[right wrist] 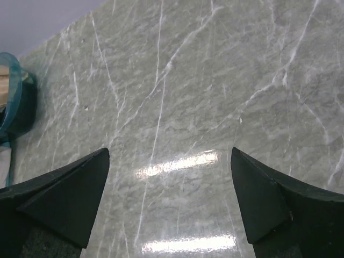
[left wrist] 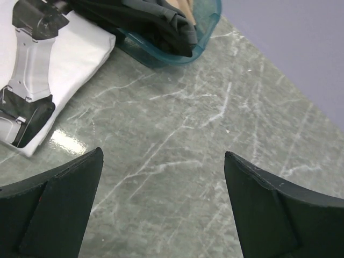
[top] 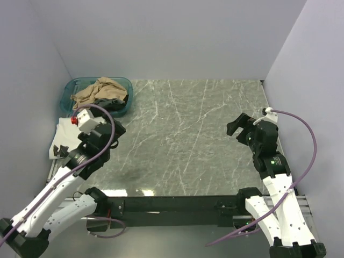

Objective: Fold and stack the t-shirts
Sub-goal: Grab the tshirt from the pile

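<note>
T-shirts: tan shirt (top: 101, 89) bunched on top inside tub (top: 128, 87), far-L corner of table (top: 188, 129). Dark shirt (left wrist: 161, 24) under it, spilling over tub rim. White shirt (top: 65, 130) w/ dark print lies flat on table at L edge, just beside tub on its near side. L gripper (left wrist: 164, 161): jaws apart, nothing held, above bare table near white shirt. R gripper (right wrist: 169, 156): jaws apart, nothing held, above bare table at R side, well apart from shirts.

T-shirts (top: 99, 92) lie in the tub (top: 130, 94) at the table's (top: 188, 134) far left; another t-shirt (top: 63, 132) just before it, perhaps touching
</note>
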